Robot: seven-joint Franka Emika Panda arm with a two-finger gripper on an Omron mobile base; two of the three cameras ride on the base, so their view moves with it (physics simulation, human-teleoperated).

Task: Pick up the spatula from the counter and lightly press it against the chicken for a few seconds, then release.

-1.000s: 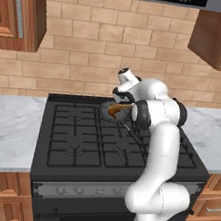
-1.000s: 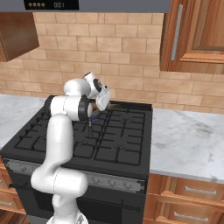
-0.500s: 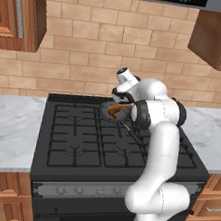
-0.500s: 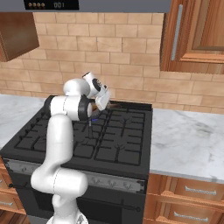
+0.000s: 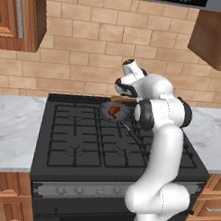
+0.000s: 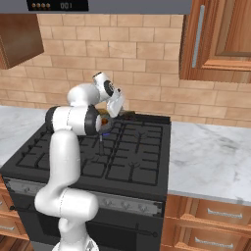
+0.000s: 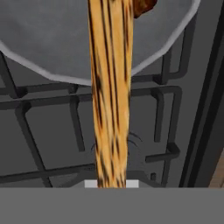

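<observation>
Holding the spatula [image 7: 108,87] by its wooden handle, gripper [image 5: 122,95] closed on it, shaft reaching out above the grey pan [image 7: 43,39]. Chicken [image 5: 114,111] in that pan, just beside the far end of the shaft; can't tell whether blade and meat are touching. Pan on a rear burner of the black stove [image 5: 76,147], marble counter [image 5: 3,126] on either side.

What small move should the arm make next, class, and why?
Probably keep easing the spatula gently up and away from the chicken. Its wooden shaft still reaches over the pan, but the chicken shows just beside it, and the press is already done.
</observation>
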